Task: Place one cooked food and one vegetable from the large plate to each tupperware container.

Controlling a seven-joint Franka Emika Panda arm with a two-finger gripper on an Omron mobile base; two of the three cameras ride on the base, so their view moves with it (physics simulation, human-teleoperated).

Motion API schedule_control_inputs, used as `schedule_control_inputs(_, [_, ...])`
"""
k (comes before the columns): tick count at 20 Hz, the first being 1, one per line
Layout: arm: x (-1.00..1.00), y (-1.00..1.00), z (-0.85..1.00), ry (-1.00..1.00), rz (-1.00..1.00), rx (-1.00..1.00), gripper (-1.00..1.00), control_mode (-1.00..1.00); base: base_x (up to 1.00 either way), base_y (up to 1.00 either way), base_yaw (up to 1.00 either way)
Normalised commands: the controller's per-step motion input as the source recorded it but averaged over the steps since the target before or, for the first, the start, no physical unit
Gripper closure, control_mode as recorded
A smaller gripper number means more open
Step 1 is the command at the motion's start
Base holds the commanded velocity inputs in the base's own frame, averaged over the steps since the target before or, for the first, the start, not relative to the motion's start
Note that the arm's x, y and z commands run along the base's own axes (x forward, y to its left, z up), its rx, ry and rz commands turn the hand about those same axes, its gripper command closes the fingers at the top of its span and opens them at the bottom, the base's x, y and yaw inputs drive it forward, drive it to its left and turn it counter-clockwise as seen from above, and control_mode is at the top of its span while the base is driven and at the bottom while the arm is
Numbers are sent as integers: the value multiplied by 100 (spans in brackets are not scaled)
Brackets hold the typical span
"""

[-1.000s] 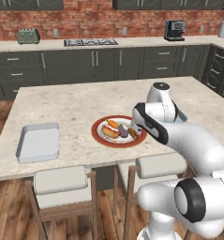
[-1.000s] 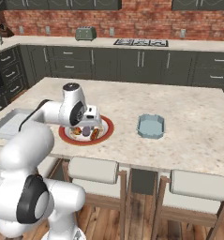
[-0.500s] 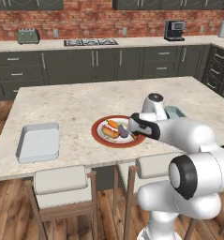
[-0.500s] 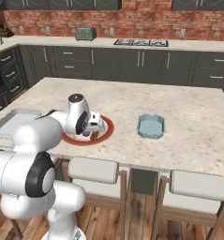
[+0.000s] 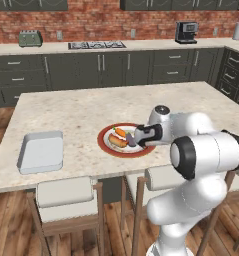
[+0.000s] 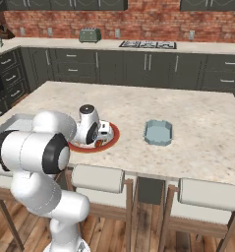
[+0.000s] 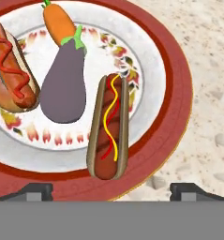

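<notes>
The large plate (image 7: 175, 98) with its dark red rim holds two hot dogs, a carrot and a purple eggplant (image 7: 64, 89). One hot dog (image 7: 108, 129) lies lengthwise just ahead of my gripper (image 7: 113, 188), which is open, its tips wide apart at either side of the bun's near end. The other hot dog (image 7: 12, 75) lies at the left, and the carrot (image 7: 59, 23) at the top. In the left base view my gripper (image 5: 133, 142) hovers low over the plate (image 5: 107, 148), beside the eggplant. One tupperware container (image 5: 41, 151) sits empty to the left; another (image 6: 158, 132) sits to the plate's right.
The plate (image 6: 112, 134) is near the island's front edge, above three stools (image 5: 66, 192). Bare stone counter lies between the plate and each container. My own arm hides part of the left container (image 6: 8, 123) in the right base view.
The arm has folded down and forward, bringing the hand from above the plate's right side to low over it. The food and the containers have not moved.
</notes>
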Motion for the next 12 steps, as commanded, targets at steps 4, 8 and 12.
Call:
schedule_control_inputs(4, [40,-2,-26,0,4,0,-100,-100,0,0,0])
schedule_control_inputs(8, [30,0,-35,0,2,0,-100,-100,0,0,0])
schedule_control_inputs(12, [28,1,-49,0,2,0,-100,-100,0,0,0])
